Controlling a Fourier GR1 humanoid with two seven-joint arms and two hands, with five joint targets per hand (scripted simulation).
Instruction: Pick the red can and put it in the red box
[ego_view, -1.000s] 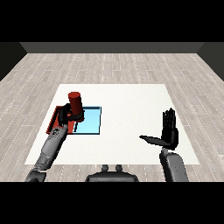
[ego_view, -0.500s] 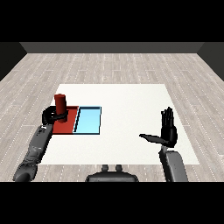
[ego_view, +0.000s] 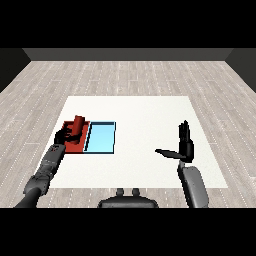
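Grey plank floor runs out to dark walls; a white tabletop (ego_view: 145, 140) sits in the middle.

Head view only. Your left robot hand (ego_view: 65, 135) has its fingers curled round the red can (ego_view: 77, 127), which stands upright, leaning a little, over the red tray (ego_view: 83, 134). Whether the can's base touches the tray floor you cannot tell from here. Judged from that, the carry looks done and the release is what remains; the can is held low over the tray.

Just beside it, touching along one edge, lies the light blue tray (ego_view: 101, 138), holding nothing.

Your right robot hand (ego_view: 184, 146) is well apart, fingers straight and upright, thumb out sideways, holding nothing, probably parked clear.

Count: one can, two trays, two robot hands.
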